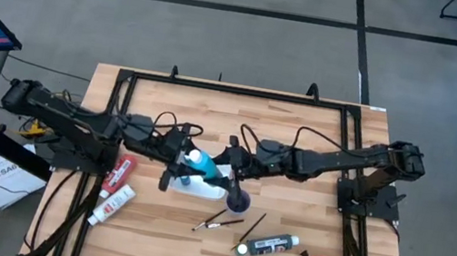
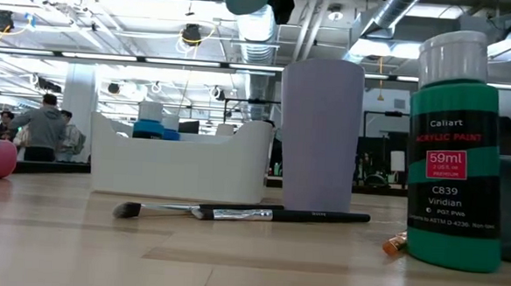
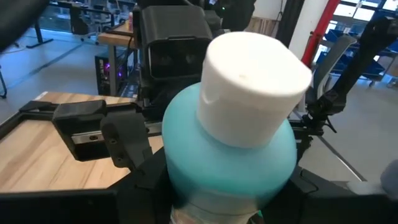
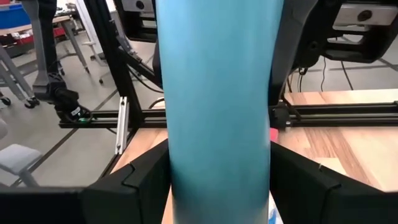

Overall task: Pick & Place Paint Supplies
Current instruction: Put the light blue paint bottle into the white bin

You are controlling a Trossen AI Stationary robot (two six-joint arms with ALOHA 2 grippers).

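Both grippers are meeting mid-desk over the white plastic bin. My left gripper is clamping the light-blue plastic paint bottle with white cap; my right gripper is closing on its smooth cylindrical body too, mid-handover by the look of it. Bottle is looking rigid, light, slick-walled, so I'm judging the mid-body as the safest hold, not the cap. Wooden slat desk is carrying the rest.

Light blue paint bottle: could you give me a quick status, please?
Left gripper and right gripper both shut on the light blue paint bottle, mid-table. Bottle held over the white bin. Nothing blocking seen.
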